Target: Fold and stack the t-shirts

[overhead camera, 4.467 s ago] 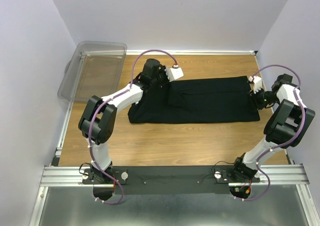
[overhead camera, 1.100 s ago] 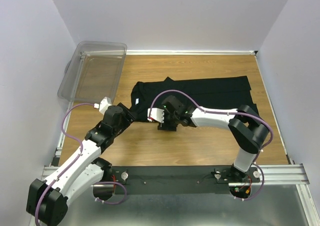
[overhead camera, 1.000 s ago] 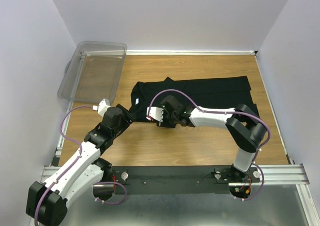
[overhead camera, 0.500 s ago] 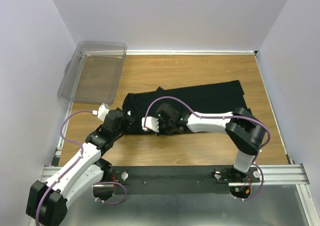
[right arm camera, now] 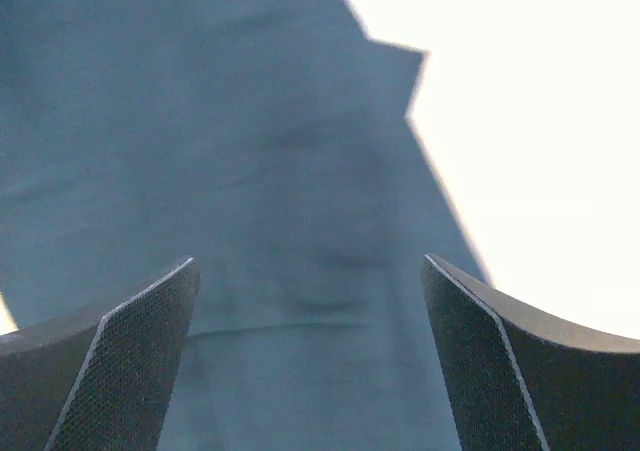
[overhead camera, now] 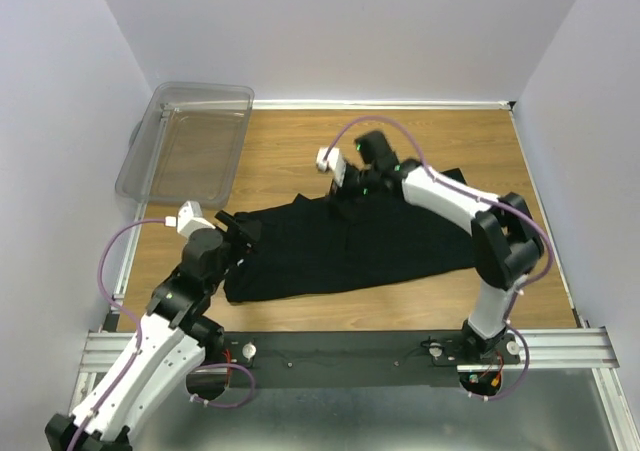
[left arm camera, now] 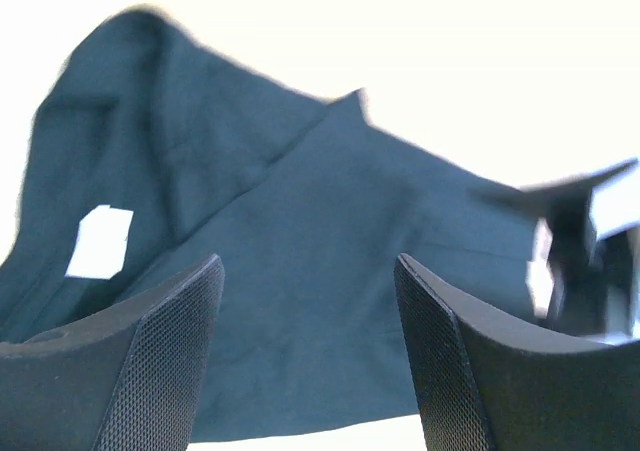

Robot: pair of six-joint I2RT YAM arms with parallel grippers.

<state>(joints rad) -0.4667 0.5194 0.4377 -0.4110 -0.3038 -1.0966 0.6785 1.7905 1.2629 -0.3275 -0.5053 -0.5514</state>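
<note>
One black t-shirt (overhead camera: 360,246) lies crumpled in a long band across the middle of the table. My left gripper (overhead camera: 240,233) hovers at its left end, open, with nothing between the fingers. In the left wrist view the t-shirt (left arm camera: 300,231) fills only part of the frame, its white tag (left arm camera: 100,241) at the left, behind my open left gripper (left arm camera: 308,271). My right gripper (overhead camera: 350,183) hangs over the shirt's far edge, open and empty. The right wrist view shows my open right gripper (right arm camera: 310,263) above the cloth (right arm camera: 250,171).
A clear plastic bin (overhead camera: 185,146) stands at the far left corner, partly over the table edge. Walls close in the table on three sides. Bare wood (overhead camera: 430,136) shows beyond the shirt and in a narrow strip in front of it.
The right gripper was low at the shirt's near edge; now it is open and up at the far edge. The shirt has shifted nearer and to the left. The left arm has drawn back.
</note>
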